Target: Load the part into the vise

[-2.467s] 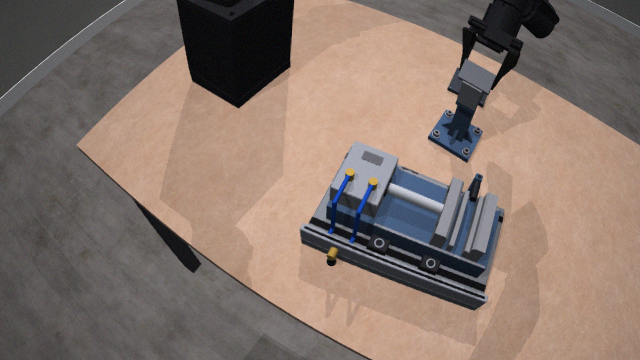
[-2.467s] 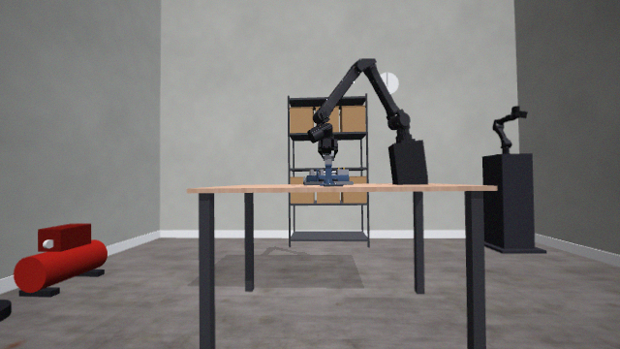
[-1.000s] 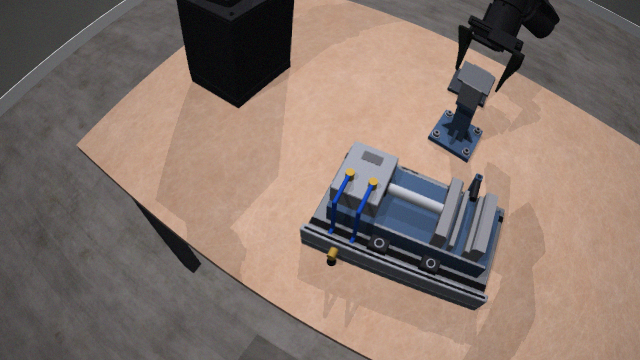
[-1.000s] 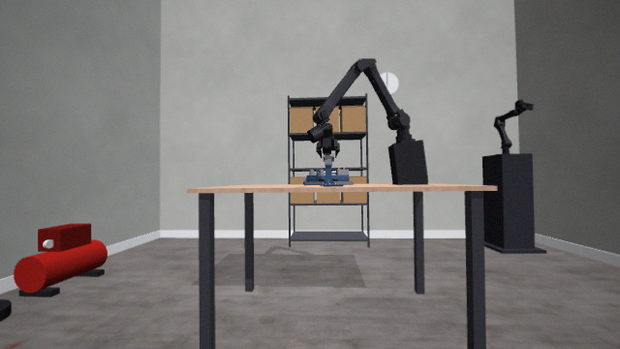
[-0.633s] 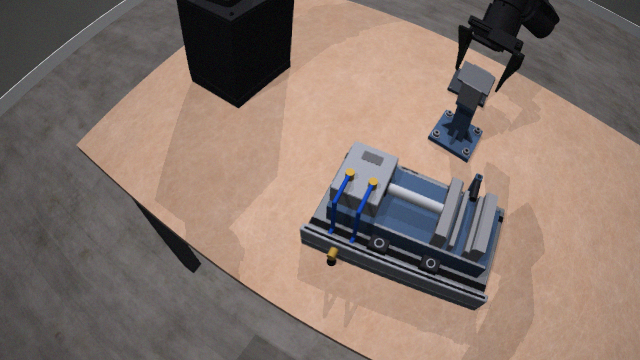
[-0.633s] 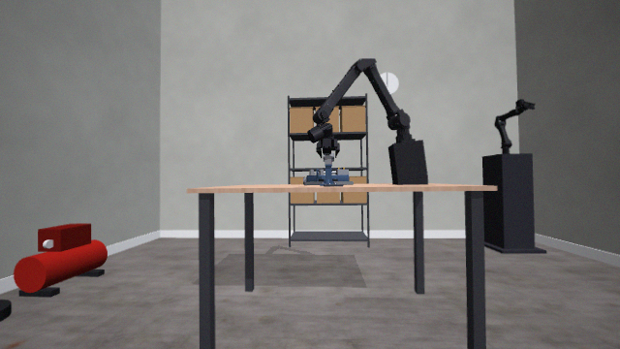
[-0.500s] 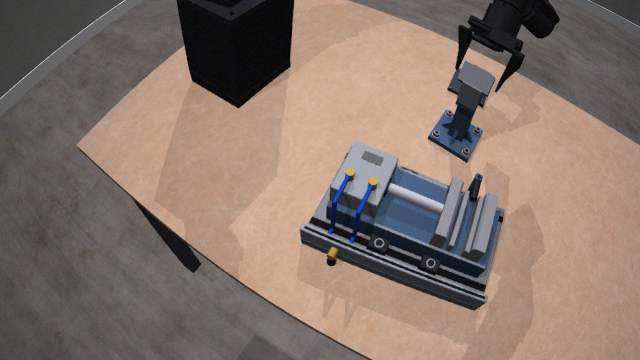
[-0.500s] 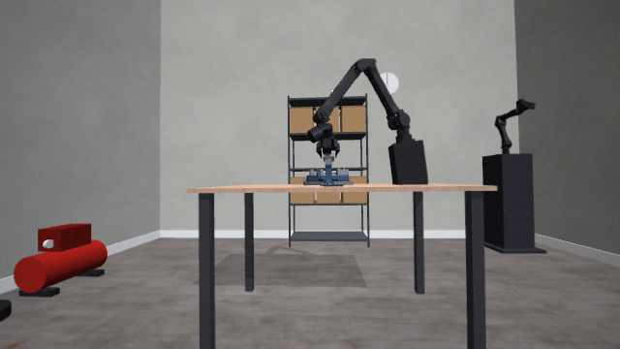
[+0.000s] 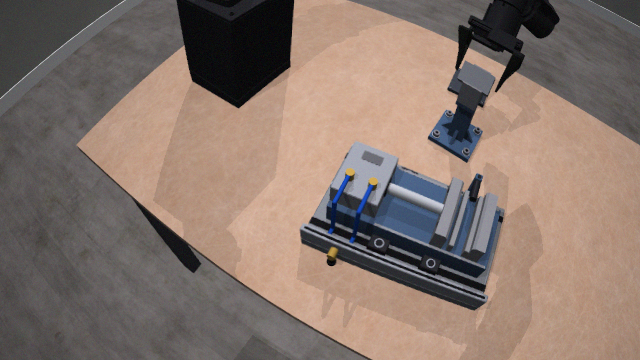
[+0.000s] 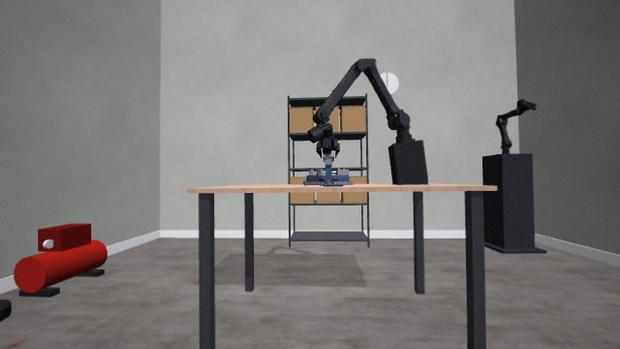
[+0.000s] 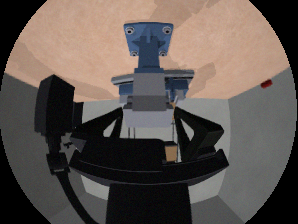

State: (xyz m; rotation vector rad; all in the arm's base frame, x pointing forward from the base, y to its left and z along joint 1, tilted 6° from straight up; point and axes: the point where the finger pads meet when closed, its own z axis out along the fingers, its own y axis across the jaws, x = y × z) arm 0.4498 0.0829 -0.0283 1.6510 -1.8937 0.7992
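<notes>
The grey part rests on the V-block, which stands on a post with a blue base at the table's far right. My gripper is open, with one finger on each side of the part, clear of it. I cannot tell which way the slot faces. The vise stands open in the middle of the table. Its moving jaw is on the white rod, its fixed jaw is at the right end, and the work stop is between them.
The arm's black pedestal stands at the back of the table. The cylinder body with blue hoses sits at the vise's left end. The table's edge runs close to the vise's front left.
</notes>
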